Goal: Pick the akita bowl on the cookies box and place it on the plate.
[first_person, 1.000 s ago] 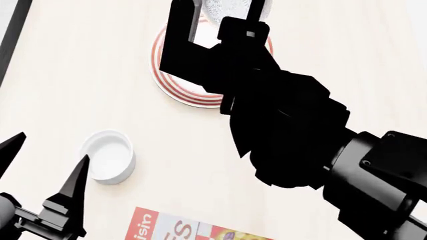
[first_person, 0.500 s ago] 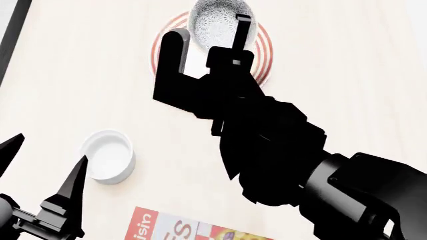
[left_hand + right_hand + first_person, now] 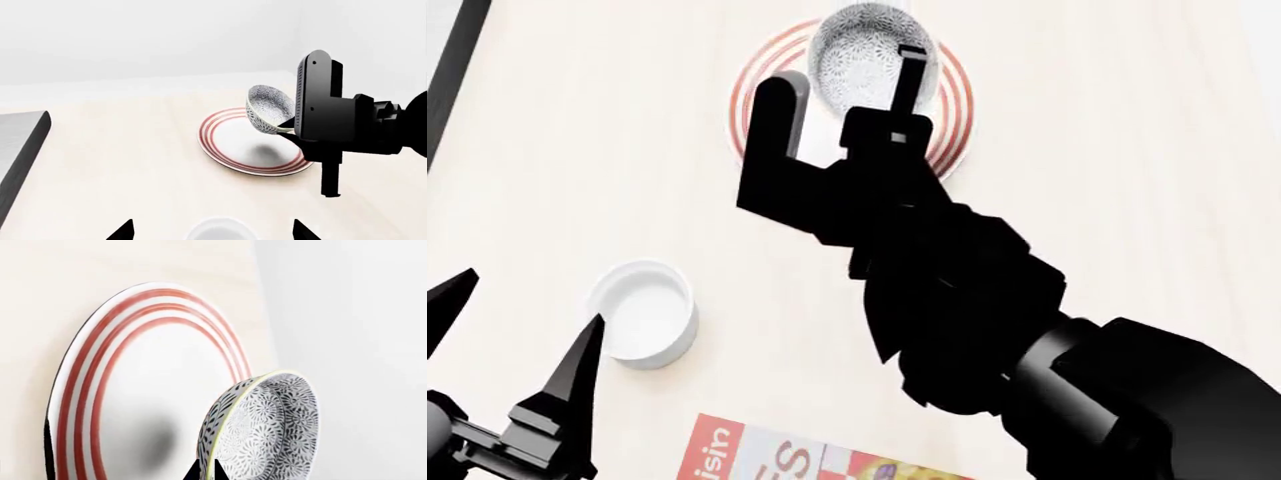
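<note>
head view: right gripper (image 3: pixel 841 95) partly hides plate (image 3: pixel 952 120).

Smooth glazed-looking akita bowl (image 3: pixel 268 107) with dense dark speckled pattern, glossy white plate (image 3: pixel 948 110) ringed in red, matt pale wood-look table (image 3: pixel 601 150), plain smooth white ramekin (image 3: pixel 642 312), printed paper-like cookies box (image 3: pixel 777 457), matt black plastic-looking right gripper (image 3: pixel 841 85)

Dark-speckled grey akita bowl (image 3: pixel 865 45), red-ringed white plate (image 3: pixel 950 120), black pincer (image 3: pixel 843 95).
</note>
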Controlling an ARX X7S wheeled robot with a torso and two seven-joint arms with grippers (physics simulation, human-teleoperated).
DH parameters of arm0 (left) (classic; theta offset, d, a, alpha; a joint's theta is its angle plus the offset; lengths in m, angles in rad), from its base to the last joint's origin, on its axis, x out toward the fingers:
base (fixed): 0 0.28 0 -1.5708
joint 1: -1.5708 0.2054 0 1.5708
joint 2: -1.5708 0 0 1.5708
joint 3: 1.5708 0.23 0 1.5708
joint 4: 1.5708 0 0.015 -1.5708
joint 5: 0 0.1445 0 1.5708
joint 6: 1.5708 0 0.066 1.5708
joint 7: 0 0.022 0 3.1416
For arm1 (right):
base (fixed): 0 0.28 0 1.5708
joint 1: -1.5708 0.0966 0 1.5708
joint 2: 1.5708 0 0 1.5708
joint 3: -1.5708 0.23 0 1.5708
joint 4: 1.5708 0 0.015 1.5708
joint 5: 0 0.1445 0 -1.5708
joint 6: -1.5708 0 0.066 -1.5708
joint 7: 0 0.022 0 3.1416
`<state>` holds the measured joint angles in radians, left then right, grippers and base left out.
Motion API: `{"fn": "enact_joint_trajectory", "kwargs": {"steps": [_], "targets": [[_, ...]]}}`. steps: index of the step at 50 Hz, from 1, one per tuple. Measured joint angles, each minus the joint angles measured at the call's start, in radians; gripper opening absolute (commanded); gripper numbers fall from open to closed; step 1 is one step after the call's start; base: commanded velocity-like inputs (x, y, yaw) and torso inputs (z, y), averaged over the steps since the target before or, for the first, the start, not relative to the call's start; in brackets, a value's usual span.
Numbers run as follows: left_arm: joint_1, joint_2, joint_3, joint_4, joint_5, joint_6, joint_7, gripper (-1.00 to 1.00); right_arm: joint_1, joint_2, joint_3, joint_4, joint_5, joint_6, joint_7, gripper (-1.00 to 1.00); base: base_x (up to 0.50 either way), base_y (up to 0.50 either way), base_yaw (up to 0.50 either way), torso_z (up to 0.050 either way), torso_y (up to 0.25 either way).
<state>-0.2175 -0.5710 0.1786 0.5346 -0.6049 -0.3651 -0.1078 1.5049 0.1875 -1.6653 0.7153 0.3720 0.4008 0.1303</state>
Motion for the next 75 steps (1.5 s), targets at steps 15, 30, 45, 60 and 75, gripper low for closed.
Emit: {"fn": "enact_joint_trajectory", "kwargs": {"steps": [15,30,45,60,75], "targets": [[0.004,-0.003,0.001,0.001,0.002,0.012,0.004,1.00,-0.014,-0.028,0.002,0.057,-0.009,-0.033,-0.007,-1.00,0.00,0.00,0.00,0.000,0.001],[0.008,-0.007,0.001,0.005,0.000,0.018,0.005,1.00,-0.023,-0.041,0.004,0.078,-0.014,-0.046,-0.012,-1.00,0.00,0.00,0.00,0.000,0.000],[0.015,-0.010,0.001,0.006,-0.003,0.030,0.010,1.00,-0.028,-0.048,0.008,0.078,-0.024,-0.046,-0.014,-1.00,0.00,0.00,0.00,0.000,-0.053],[0.014,-0.009,-0.001,0.004,-0.011,0.030,0.006,1.00,-0.028,-0.044,0.010,0.069,-0.032,-0.036,-0.014,1.00,0.00,0.00,0.00,0.000,0.000],[0.014,-0.011,0.000,0.007,-0.015,0.028,0.002,1.00,-0.002,-0.018,0.014,0.005,-0.054,0.009,-0.005,1.00,0.00,0.00,0.00,0.000,0.000]]}}
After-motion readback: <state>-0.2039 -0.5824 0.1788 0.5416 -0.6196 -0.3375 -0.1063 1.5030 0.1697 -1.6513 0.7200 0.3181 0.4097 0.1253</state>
